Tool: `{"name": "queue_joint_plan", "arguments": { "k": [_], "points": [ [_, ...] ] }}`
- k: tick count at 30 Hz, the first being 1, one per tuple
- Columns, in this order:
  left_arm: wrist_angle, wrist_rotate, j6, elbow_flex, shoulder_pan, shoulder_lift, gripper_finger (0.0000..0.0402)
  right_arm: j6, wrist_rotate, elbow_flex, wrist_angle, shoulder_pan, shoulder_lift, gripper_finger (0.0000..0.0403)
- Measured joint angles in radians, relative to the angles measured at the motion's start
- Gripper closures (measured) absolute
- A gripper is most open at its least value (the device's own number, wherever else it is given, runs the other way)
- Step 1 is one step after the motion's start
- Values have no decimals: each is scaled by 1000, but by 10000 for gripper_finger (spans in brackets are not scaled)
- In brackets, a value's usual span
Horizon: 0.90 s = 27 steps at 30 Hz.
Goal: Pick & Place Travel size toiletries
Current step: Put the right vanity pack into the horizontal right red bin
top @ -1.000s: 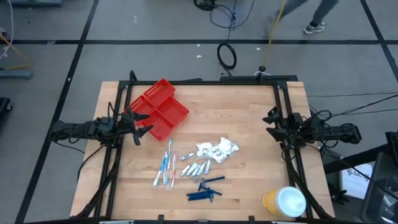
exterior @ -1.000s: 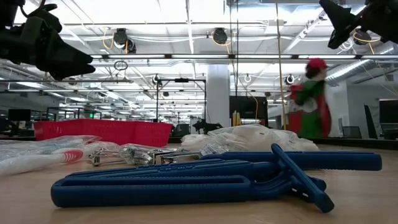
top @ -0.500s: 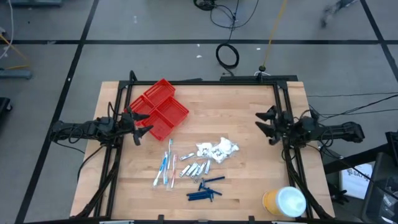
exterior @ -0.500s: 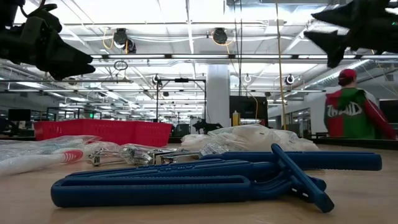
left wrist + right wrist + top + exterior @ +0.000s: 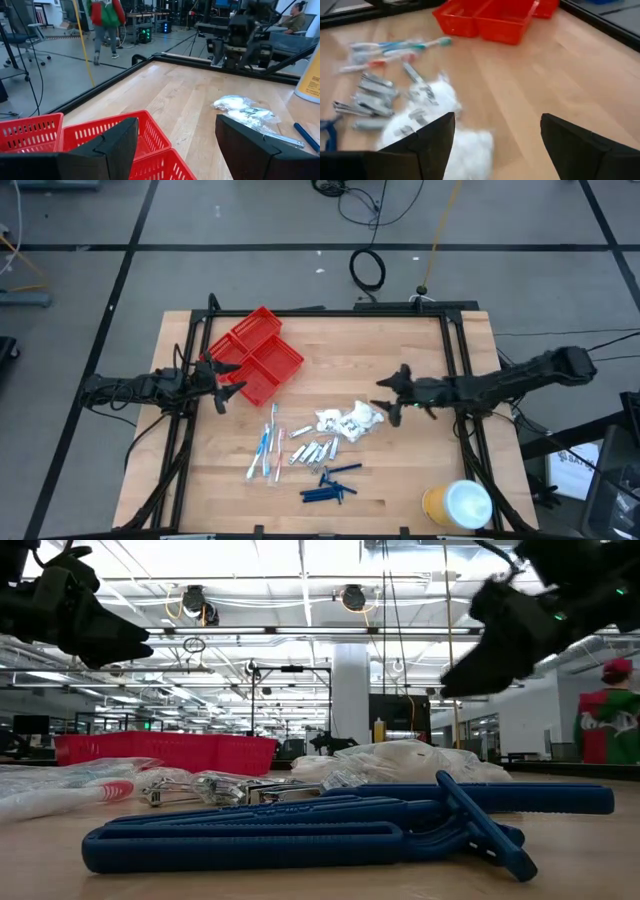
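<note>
While my right gripper hangs wide open beside the white packets, the left gripper waits wide too. Toothbrushes lie lengthwise toward the red tray.

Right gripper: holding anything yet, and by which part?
Nothing held. The right gripper is open above the table beside the white packets; the left gripper is open too, empty.

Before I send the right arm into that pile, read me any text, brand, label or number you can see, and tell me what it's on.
None can be read.
White packets: dark print, too blurred to read.
Yellow roll: small dark print on its side, too small to read.
Person's red and green top: pale marking, illegible.
Toothbrushes, clippers, red tray: no lettering visible.
</note>
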Motion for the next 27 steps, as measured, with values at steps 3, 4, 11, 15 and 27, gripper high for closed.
{"name": "queue_joint_plan", "arguments": {
  "k": [3,4,11,15,27],
  "points": [
    [0,0,0,0,0,0,144,4,-40,51,-33,19,136,123],
    [0,0,0,0,0,0,144,5,-45,69,-30,26,175,123],
    [0,0,0,0,0,0,144,24,-45,97,-65,59,320,124],
    [0,0,0,0,0,0,144,60,-48,99,-122,85,336,124],
    [0,0,0,0,0,0,144,115,-123,100,-223,94,335,158]
  ]
}}
